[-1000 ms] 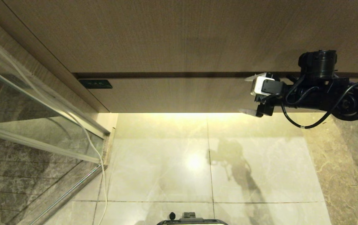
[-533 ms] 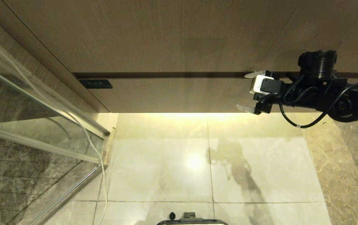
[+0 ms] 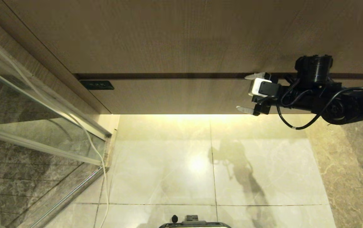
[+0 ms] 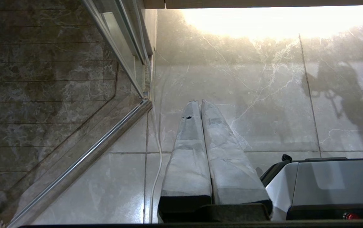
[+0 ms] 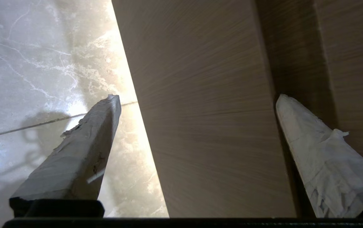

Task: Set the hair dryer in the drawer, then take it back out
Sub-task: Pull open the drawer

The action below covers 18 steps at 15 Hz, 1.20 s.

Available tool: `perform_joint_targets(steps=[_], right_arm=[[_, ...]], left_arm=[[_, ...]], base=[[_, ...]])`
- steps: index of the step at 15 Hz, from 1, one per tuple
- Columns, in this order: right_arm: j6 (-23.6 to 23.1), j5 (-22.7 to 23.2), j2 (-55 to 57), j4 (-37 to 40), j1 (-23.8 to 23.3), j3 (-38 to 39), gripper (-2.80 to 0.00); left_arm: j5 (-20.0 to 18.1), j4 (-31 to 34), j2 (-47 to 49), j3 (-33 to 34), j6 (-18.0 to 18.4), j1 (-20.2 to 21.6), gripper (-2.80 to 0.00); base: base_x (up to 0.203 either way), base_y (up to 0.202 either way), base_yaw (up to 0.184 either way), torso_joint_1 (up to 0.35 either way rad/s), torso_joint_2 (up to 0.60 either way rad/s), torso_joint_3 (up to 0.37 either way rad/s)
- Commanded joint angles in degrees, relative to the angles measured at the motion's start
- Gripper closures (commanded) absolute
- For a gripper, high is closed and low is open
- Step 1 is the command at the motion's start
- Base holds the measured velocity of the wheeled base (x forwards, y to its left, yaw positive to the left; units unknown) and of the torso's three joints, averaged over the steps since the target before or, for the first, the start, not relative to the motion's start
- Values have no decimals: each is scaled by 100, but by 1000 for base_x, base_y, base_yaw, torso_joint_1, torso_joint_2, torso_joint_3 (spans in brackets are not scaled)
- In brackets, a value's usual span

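The drawer (image 3: 175,96) is a wide light wood-grain front, pushed in under a dark gap. My right gripper (image 3: 246,93) is open at the drawer's right part, its fingers pointing left along the front. One fingertip is at the gap above the front and the other at its lower edge. In the right wrist view the drawer (image 5: 206,126) fills the space between the wide-apart fingers of the right gripper (image 5: 197,98). My left gripper (image 4: 198,103) is shut and empty, hanging over the floor. The hair dryer is out of view.
A taller wood panel (image 3: 168,34) stands above the drawer. A glass shower door (image 3: 42,126) with a metal rail is at the left, and a white cord (image 3: 96,152) runs down beside it. A dark label (image 3: 97,85) sits at the drawer's left end. My base (image 4: 327,183) is over the marble floor.
My right gripper has moved a little to the left along the drawer front, staying open. The left arm has not moved.
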Motion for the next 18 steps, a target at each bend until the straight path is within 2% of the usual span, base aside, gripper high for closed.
perform_joint_targets(steps=[1, 7, 11, 15, 18], right_arm=[[-35, 13, 179, -18, 8, -45, -280], [92, 22, 381, -376, 29, -232, -280], [36, 52, 453, -297, 29, -124, -280], [44, 60, 446, 467, 29, -153, -280], [69, 46, 397, 601, 27, -80, -280]], left_arm=[[4, 0, -2, 1, -1, -6, 0], [4, 0, -2, 1, -1, 2, 0], [4, 0, -2, 1, -1, 2, 0], [4, 0, -2, 1, -1, 2, 0], [4, 0, -2, 1, -1, 2, 0]], base=[[0, 0, 0, 0, 0, 0], [0, 0, 0, 0, 0, 0], [0, 0, 0, 0, 0, 0], [0, 0, 0, 0, 0, 0], [0, 0, 0, 0, 0, 0]])
